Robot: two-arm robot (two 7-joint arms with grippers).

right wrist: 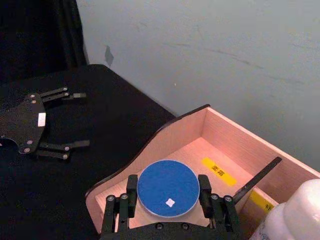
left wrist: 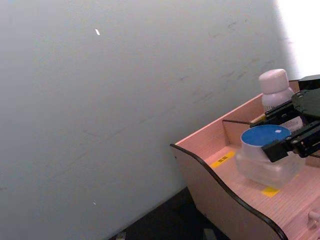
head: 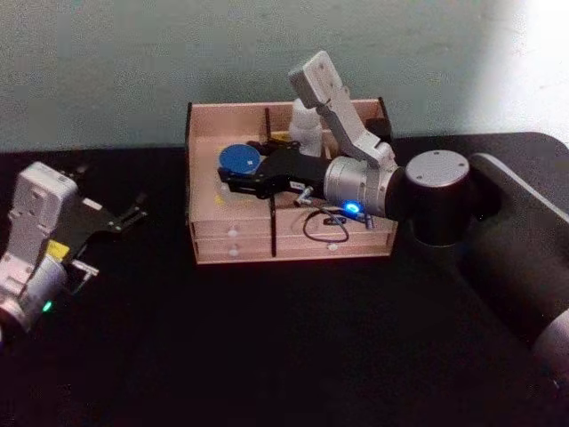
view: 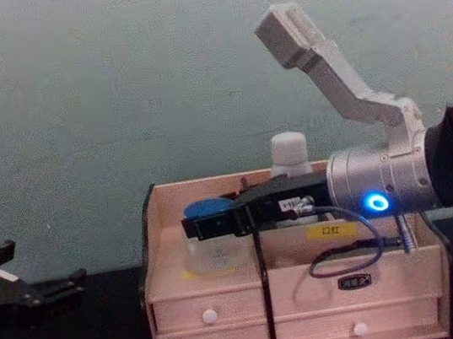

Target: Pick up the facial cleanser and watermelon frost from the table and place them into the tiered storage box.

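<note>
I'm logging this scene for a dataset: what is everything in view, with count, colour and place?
tiered storage box: 1, light wood with dark edges, back of the table
blue-lidded jar: 1, clear with blue lid, box's left compartment
white bottle: 1, white, box's rear, right of the divider
table: 1, black, under everything
wall: 1, grey-green, behind the box
left gripper: 1, black, open, at the table's left side
right gripper: 1, black, opening around the blue-lidded jar

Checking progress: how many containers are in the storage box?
2: a blue-lidded jar, left compartment, between the right gripper's opening fingers; a white-capped bottle, rear right. The arm may hide others.
</note>
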